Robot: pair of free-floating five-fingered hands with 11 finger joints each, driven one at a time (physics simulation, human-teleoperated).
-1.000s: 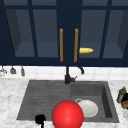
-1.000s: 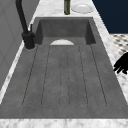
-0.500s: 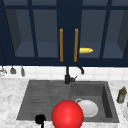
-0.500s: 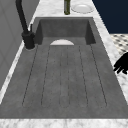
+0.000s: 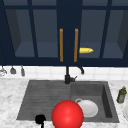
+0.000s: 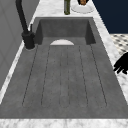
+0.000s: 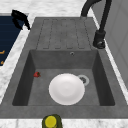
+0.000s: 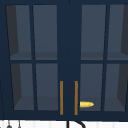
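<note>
Left hand: my hand (image 5: 40,119) hangs over the sink's (image 5: 30,105) front edge at the drainboard, fingers loosely drooping, holding nothing
Nearest: sink's front edge just beside it
Basin: white plate (image 7: 66,89)
Surface: green bottle (image 5: 121,95) right of sink

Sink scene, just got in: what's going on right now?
One black hand hovers at the front edge of the sink's drainboard, left of centre in the front view, holding nothing that can be seen. A big red ball shows in the foreground of the front view. A white plate lies flat in the basin, next to the drain. The black faucet stands behind the sink, and a green bottle is on the counter at the right. The wall cabinet doors are closed, with a yellow object inside.
</note>
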